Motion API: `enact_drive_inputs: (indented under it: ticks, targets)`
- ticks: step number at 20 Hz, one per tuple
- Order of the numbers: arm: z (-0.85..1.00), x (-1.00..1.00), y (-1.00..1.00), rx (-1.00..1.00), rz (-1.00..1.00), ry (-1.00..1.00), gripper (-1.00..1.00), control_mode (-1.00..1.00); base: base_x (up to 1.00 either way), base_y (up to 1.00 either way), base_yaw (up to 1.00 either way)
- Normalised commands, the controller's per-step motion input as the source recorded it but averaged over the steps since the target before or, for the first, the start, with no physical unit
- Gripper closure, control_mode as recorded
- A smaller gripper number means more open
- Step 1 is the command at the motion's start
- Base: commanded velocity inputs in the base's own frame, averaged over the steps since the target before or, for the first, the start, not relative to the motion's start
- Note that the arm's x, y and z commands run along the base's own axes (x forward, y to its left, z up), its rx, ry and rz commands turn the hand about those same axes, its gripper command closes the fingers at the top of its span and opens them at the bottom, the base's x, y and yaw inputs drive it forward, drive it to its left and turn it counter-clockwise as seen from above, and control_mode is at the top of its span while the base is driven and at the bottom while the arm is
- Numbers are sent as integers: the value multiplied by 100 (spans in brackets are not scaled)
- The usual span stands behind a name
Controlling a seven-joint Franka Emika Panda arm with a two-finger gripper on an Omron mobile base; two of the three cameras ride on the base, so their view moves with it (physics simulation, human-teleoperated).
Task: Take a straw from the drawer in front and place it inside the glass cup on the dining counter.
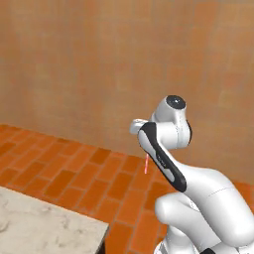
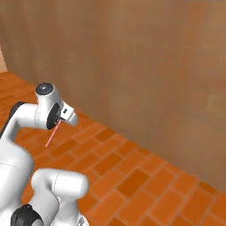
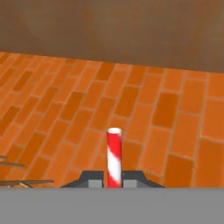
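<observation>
Gripper [image 3: 114, 180], with dark finger tips pressed in from either side, is clamped shut on the thin red-and-white striped straw [image 3: 114, 157], which sticks straight out ahead of it in the hand view, over the orange brick floor [image 3: 144, 109]. From the left base view the straw [image 1: 147, 164] shows as a short pale red stick hanging below the white arm's wrist; from the right base view it [image 2: 53, 133] slants down from the hand in mid-air, well above the floor. A corner of the beige marble-look dining counter [image 1: 44, 223] sits at lower left of the left base view, well apart from the straw, with a brown wall [image 2: 145, 62] behind.
</observation>
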Motion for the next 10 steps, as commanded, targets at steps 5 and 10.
enact_drive_inputs:
  ticks: [5,10]
  targets:
    - [0,0,0,0,0,0,100,100,100,-49,57]
    - [0,0,0,0,0,0,100,100,96,-48,67]
